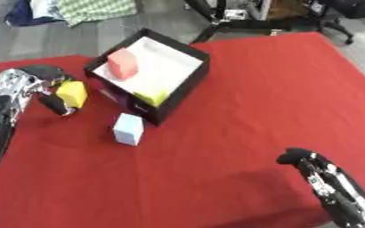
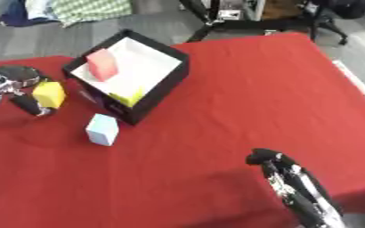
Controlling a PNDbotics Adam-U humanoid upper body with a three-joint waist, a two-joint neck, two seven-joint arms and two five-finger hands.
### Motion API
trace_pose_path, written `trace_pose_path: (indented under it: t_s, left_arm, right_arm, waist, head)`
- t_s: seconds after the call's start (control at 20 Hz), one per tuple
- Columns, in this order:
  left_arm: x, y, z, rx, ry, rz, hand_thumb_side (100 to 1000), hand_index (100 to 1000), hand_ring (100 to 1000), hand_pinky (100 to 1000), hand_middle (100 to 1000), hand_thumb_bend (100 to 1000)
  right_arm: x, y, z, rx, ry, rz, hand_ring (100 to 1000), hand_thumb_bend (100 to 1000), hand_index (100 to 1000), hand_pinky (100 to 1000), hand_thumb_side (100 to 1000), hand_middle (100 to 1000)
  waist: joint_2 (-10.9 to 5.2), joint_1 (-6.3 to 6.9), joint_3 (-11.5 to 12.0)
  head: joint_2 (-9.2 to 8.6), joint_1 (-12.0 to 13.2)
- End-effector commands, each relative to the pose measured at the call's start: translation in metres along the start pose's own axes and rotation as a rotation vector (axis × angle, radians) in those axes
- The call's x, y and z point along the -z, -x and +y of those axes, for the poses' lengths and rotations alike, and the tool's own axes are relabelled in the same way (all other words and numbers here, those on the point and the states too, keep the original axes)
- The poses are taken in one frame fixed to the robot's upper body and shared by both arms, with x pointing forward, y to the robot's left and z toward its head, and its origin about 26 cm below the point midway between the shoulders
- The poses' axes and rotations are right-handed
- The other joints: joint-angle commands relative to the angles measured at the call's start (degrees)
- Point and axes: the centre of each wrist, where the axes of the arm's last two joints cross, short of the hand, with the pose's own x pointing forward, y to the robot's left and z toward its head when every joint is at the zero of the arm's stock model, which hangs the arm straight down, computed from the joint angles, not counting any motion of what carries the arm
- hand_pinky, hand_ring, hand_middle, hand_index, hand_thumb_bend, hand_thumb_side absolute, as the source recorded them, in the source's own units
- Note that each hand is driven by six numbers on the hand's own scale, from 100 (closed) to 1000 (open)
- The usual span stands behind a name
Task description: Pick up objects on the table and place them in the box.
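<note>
A black box (image 1: 187, 87) with a white floor stands on the red table at the upper left. Inside it a pink block (image 1: 123, 63) stands near the far left corner and a yellow-green block (image 1: 152, 96) lies against the near wall. My left hand (image 1: 44, 84) is left of the box, fingers and thumb curled round a yellow block (image 1: 72, 93) held just above the cloth. A pale blue block (image 1: 129, 128) stands on the cloth in front of the box. My right hand (image 1: 314, 169) hovers at the lower right, holding nothing; its fingers are hard to make out.
The red cloth (image 1: 279, 89) covers the table, with wide bare room to the right of the box. Beyond the far edge are grey floor, a chair base (image 1: 338, 24) and cloth piles (image 1: 92, 10).
</note>
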Motion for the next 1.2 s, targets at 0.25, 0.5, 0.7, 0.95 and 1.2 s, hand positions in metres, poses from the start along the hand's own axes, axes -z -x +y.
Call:
trace_pose_path:
  t_s: [0.25, 0.5, 0.7, 0.95, 1.2]
  left_arm:
    - [-0.008, 0.013, 0.017, -0.023, -0.127, 0.022, 164, 745, 564, 703, 548, 100]
    - [-0.024, 0.029, 0.049, -0.085, -0.281, 0.031, 176, 712, 534, 691, 509, 100]
    - [-0.041, 0.039, 0.08, -0.144, -0.459, 0.041, 181, 705, 523, 694, 496, 100]
    - [-0.041, 0.009, 0.099, -0.145, -0.534, -0.06, 173, 743, 558, 706, 533, 100]
    - [-0.027, -0.04, 0.101, -0.09, -0.497, -0.167, 164, 795, 596, 716, 587, 100]
  right_arm:
    - [0.001, -0.004, -0.003, -0.016, 0.003, -0.009, 801, 100, 814, 1000, 596, 712]
    - [0.0, -0.003, -0.004, -0.016, 0.008, -0.005, 801, 100, 814, 1000, 593, 712]
    - [0.0, -0.003, -0.004, -0.016, 0.008, -0.002, 801, 100, 814, 1000, 595, 712]
    - [-0.001, -0.002, -0.003, -0.015, 0.007, 0.002, 801, 100, 814, 1000, 622, 712]
    - [0.0, -0.002, -0.003, -0.011, 0.003, 0.0, 801, 100, 814, 1000, 626, 712]
  waist:
    - [-0.65, -0.78, 0.1]
    - [-0.86, -0.71, 0.21]
    - [-1.03, -0.62, 0.31]
    - [-1.09, -0.64, 0.1]
    - [-1.0, -0.82, -0.38]
  head:
    - [-0.1, -0.19]
    - [-0.1, -0.32]
    - [-0.1, -0.38]
    - [-0.1, -0.24]
    - [-0.1, 0.22]
